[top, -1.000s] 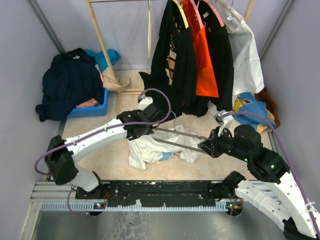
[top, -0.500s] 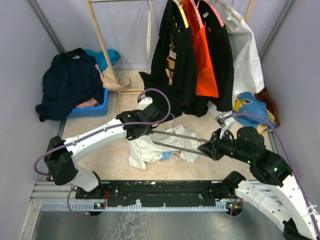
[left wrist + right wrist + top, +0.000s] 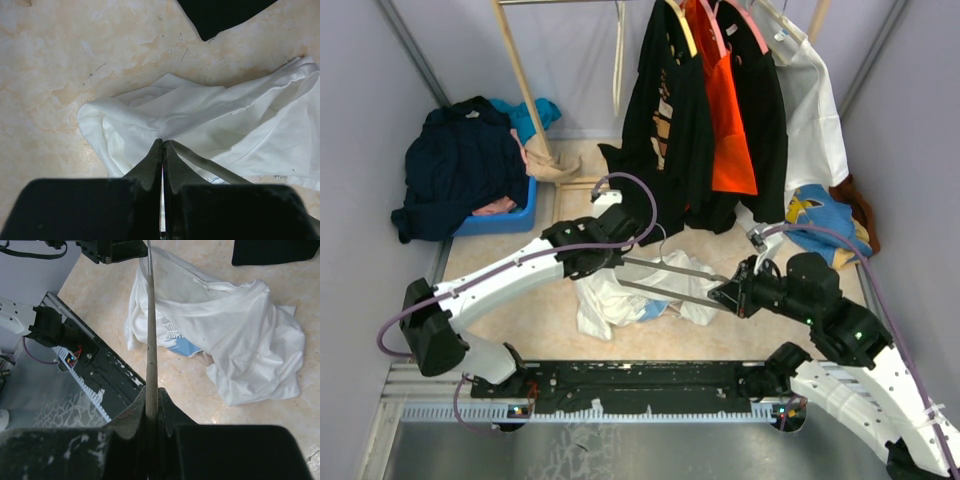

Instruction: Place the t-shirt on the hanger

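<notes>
The white t-shirt (image 3: 642, 296) lies crumpled on the beige floor, part of its blue print (image 3: 182, 345) showing. The hanger (image 3: 670, 268) is held level just above it, its pale arms spanning between my two grippers. My left gripper (image 3: 163, 142) is shut, its tips above the t-shirt (image 3: 200, 120), and a hanger arm (image 3: 212, 169) runs off to the right beside them. My right gripper (image 3: 152, 390) is shut on the other end of the hanger (image 3: 150, 340). That arm runs across the t-shirt (image 3: 235, 325) up to the left gripper (image 3: 608, 262). The right gripper (image 3: 722, 294) is at the shirt's right edge.
Dark and orange garments (image 3: 720, 110) and a plain white one (image 3: 815, 110) hang on a rack at the back. A blue bin with navy clothing (image 3: 460, 165) stands at the back left. A blue cloth (image 3: 820, 215) lies at the right. The black base rail (image 3: 640, 380) runs along the near edge.
Both grippers have shifted a little to the left, carrying the hanger with them. The grips are unchanged.
</notes>
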`<state>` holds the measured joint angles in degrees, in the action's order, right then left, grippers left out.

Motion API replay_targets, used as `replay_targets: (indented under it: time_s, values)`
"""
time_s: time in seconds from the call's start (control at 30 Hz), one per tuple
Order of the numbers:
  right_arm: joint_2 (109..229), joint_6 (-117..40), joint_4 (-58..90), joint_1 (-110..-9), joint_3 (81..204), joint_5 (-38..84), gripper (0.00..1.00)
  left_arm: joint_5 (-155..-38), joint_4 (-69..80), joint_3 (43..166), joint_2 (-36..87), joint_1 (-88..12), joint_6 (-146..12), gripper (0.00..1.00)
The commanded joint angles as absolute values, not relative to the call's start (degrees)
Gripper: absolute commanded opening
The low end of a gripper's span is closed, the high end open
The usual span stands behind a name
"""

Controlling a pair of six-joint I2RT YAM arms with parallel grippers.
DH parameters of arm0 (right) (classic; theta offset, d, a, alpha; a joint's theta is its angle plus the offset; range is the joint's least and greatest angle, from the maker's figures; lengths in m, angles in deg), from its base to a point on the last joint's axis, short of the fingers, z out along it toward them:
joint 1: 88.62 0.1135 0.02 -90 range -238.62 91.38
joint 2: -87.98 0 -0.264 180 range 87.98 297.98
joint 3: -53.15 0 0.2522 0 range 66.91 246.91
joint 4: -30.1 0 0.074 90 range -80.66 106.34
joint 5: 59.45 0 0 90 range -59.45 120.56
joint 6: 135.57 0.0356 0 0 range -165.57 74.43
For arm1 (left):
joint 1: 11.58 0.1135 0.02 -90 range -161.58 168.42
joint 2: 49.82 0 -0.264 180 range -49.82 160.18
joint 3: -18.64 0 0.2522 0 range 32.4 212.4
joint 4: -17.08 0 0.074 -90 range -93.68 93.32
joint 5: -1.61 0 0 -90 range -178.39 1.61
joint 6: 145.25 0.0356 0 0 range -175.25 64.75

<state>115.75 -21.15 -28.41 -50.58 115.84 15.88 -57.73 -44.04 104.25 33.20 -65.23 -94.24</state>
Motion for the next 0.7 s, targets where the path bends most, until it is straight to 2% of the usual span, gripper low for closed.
replay_targets:
  time_s: [0.0, 0.43, 0.67]
  values:
    - [115.15, -18.85, -19.16, -51.18, 113.53, 15.06, 0.0, -59.19, -44.56, 106.77, 30.66, -65.48, -92.56, 0.0]
    - [113.27, -18.67, -10.52, -51.18, 106.77, 19.34, 0.0, -60.43, -46.19, 109.27, 29.19, -65.9, -91.69, 0.0]
    - [114.98, -19.34, -5.38, -51.16, 104.44, 12.67, 0.0, -60.53, -46.78, 111.61, 29.86, -66.08, -90.41, 0.0]
